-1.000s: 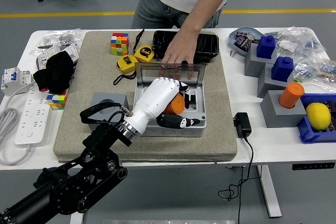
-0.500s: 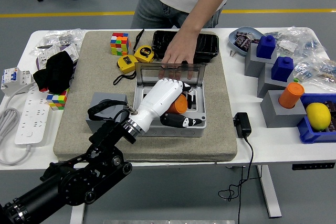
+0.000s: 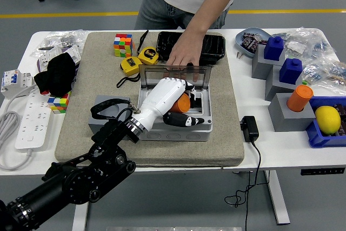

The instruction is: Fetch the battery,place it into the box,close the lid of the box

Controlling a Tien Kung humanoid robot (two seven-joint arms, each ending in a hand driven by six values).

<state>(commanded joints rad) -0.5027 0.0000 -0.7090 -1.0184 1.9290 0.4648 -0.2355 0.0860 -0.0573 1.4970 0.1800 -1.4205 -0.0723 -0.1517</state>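
Left hand holding the orange battery inside the open box.

The left hand (image 3: pixel 172 103), white with black-tipped fingers, reaches in from the 7 o'clock corner and grasps the orange battery (image 3: pixel 183 103) within the grey box (image 3: pixel 200 130) at the middle of the tan mat (image 3: pixel 227 133) on the table (image 3: pixel 259 150). The clear lid (image 3: pixel 201 77) stands upright at the box's 12 o'clock edge, and a person's hand (image 3: pixel 183 57) rests fingertips on its top. A black tray (image 3: pixel 213 44) lies just beyond, and two yellow tape measures (image 3: pixel 138 60) sit toward 11 o'clock of the box.
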